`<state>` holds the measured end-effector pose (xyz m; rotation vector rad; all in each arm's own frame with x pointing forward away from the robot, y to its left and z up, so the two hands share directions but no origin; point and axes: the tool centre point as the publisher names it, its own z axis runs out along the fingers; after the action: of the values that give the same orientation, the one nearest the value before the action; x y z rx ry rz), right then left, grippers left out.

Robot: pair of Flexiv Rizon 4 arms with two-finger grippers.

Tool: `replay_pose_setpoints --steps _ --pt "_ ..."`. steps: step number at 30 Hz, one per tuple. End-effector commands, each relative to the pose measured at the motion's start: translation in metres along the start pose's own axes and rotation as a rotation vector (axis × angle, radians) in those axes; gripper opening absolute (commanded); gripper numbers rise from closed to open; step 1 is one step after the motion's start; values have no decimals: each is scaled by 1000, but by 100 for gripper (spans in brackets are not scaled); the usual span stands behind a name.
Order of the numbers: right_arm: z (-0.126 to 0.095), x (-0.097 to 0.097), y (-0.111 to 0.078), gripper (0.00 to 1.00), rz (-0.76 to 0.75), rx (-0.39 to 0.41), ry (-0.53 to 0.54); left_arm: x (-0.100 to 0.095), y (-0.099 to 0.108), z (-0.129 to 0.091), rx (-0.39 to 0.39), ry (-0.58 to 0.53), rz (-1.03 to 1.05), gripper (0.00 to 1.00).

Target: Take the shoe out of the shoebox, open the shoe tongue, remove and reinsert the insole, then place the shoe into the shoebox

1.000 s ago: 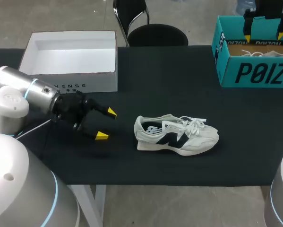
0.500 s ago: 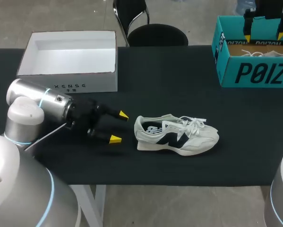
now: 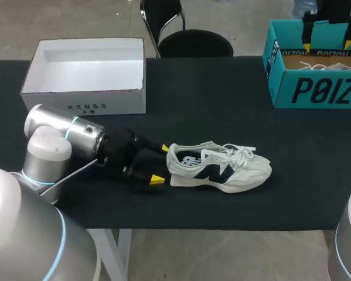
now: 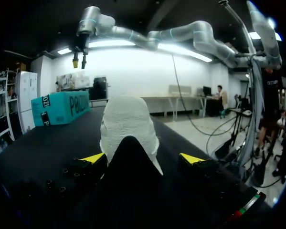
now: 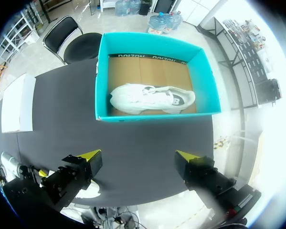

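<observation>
The white sneaker lay on the black table, long axis left to right, heel towards the left gripper, whose spread fingers flanked that heel without gripping. The right gripper, also spread, hung far off above the teal shoebox

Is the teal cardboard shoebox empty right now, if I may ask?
No, a white lace-up sneaker lies inside the teal cardboard shoebox, on its brown floor.

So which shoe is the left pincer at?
The shoe on the table, heel between the left pincer's open fingers; the other shoe lies in the teal shoebox.
</observation>
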<state>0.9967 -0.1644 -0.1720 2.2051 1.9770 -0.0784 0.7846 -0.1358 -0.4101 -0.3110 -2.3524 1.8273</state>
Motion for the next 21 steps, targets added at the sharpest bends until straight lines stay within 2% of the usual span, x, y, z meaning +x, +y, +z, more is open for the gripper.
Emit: replay_pose_setpoints --steps 1,8,21 --pt "0 0 -1 100 0 -3 0 -1 5 14 -4 -5 -3 100" --pt "0 0 -1 100 0 -3 0 -1 8 25 -9 -19 -16 100" --pt "0 0 -1 100 0 -3 0 -12 17 29 -52 -84 -14 100"
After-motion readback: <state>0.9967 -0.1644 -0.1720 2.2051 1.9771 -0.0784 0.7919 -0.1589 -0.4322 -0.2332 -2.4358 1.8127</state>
